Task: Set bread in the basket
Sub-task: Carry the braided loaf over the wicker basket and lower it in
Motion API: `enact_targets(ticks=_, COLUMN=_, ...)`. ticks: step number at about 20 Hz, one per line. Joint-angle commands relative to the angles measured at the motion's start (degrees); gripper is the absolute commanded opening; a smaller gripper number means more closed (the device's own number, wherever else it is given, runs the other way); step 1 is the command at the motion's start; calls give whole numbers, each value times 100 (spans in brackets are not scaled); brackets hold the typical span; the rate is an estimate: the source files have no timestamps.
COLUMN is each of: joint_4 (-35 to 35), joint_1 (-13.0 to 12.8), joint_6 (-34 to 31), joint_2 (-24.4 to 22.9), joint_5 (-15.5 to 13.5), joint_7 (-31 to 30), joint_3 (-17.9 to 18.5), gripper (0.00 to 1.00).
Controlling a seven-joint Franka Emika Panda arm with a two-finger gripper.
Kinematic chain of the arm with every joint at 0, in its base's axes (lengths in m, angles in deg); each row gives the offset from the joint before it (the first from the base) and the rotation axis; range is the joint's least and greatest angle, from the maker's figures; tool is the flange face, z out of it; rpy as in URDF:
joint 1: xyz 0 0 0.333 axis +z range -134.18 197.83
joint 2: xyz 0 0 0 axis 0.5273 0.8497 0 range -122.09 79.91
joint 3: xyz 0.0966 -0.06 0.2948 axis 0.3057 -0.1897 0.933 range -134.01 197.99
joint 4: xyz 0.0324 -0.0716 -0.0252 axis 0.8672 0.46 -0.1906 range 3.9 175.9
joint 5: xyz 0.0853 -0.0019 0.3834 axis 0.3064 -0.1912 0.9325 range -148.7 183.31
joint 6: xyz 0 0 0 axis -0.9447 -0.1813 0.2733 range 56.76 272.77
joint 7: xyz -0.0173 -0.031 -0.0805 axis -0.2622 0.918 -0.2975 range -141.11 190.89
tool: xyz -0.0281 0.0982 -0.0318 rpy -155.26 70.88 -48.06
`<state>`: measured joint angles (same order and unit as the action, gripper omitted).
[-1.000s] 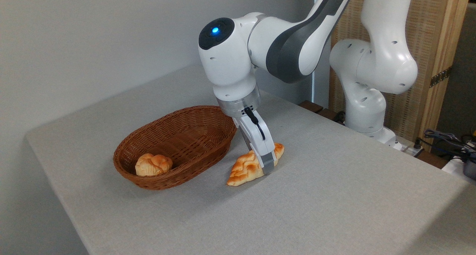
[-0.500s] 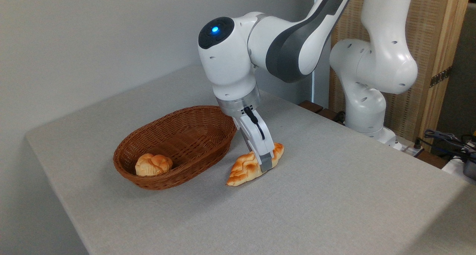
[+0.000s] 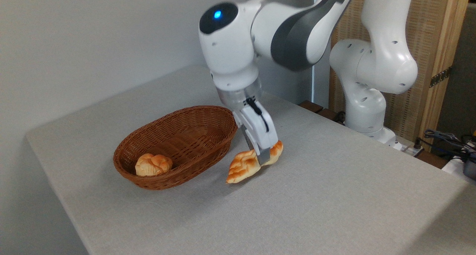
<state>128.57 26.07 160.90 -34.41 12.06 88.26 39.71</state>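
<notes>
Camera view, glossy golden braided bread [image 3: 243, 166], tilted

There are no words, numbers, labels or signs to read anywhere here.

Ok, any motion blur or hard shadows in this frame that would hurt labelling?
Fixed camera: the arm's upper joint is slightly smeared; the gripper, braided loaf and wicker basket stay sharp. Lighting is soft and even. Only a faint shadow sits on the tablecloth beneath the loaf, none of it hard. No glare.
</notes>
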Motion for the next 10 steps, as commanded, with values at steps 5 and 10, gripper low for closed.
enact_targets(ticks=5, joint_4=-772, joint_1=-110, joint_6=-259, joint_2=31, joint_5=-896, joint_7=53, joint_3=46, gripper=40)
enact_targets(ticks=10, joint_4=-905, joint_1=-110, joint_6=399, joint_2=338, joint_5=-1296, joint_7=-841, joint_3=-630, gripper=68)
